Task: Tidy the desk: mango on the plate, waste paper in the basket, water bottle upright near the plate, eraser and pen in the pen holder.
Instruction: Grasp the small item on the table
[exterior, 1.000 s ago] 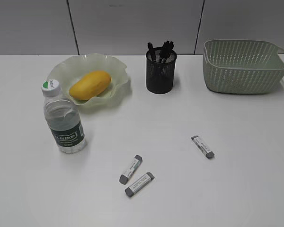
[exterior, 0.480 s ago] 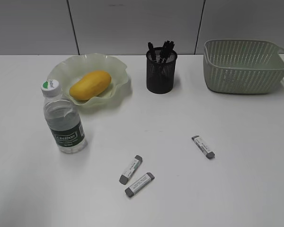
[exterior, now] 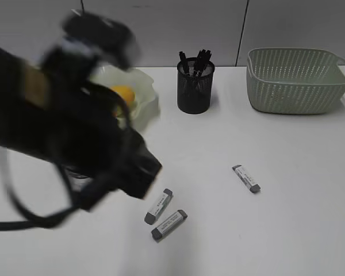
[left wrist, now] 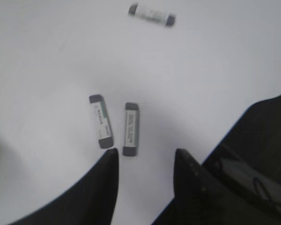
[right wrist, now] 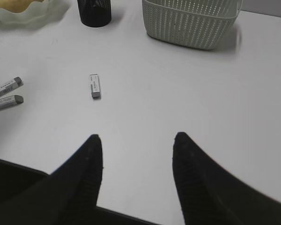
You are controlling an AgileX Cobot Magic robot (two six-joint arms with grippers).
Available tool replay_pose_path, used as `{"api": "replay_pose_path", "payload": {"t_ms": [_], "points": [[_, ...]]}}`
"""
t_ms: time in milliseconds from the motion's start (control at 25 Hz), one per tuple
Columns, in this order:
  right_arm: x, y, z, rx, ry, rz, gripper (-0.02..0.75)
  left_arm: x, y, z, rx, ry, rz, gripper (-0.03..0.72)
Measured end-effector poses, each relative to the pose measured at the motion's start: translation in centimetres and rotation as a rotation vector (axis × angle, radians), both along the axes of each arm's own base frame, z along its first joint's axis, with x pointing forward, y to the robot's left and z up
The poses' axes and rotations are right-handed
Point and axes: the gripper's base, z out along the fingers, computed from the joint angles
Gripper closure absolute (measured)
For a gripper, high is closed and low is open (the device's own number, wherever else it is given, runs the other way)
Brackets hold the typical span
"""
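Observation:
Three grey-tipped white erasers lie on the white desk (exterior: 287,190): two side by side (exterior: 159,205) (exterior: 169,224) and one apart (exterior: 246,178). My left gripper (left wrist: 146,153) is moving open toward the pair, still well above the desk, holding nothing. My blurred left arm (exterior: 63,132) hides the water bottle and much of the plate (exterior: 145,86); a part of the mango (exterior: 124,94) shows on it. The black pen holder (exterior: 195,86) holds dark pens (exterior: 198,60). My right gripper (right wrist: 137,137) stands open and empty over bare desk, short of the lone eraser (right wrist: 94,86). No waste paper shows.
The pale green basket (exterior: 296,80) stands at the back right, right of the pen holder. In the right wrist view the basket (right wrist: 192,21) and the pen holder (right wrist: 94,11) lie far ahead. A grey wall closes the desk's back.
My left arm has swept into the exterior view from the left and now covers the bottle and part of the plate. The erasers, pen holder and basket have not moved.

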Motion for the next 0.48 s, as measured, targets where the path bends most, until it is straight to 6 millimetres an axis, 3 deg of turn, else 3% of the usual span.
{"api": "replay_pose_path", "payload": {"t_ms": [120, 240, 360, 480], "points": [[0.0, 0.0, 0.0, 0.001, -0.002, 0.0, 0.344, 2.2, -2.9, -5.0, 0.168, 0.073, 0.058, 0.284], [0.0, 0.0, 0.0, 0.001, -0.002, 0.0, 0.35, 4.5, -4.8, -8.0, 0.236, 0.097, 0.083, 0.174], [0.0, 0.0, 0.0, 0.001, -0.002, 0.0, 0.356, 6.2, -6.0, -9.9, 0.268, 0.106, 0.096, 0.169], [0.0, 0.0, 0.0, 0.001, -0.002, 0.0, 0.356, 7.9, -6.4, -11.7, 0.292, 0.125, 0.123, 0.211]]}}
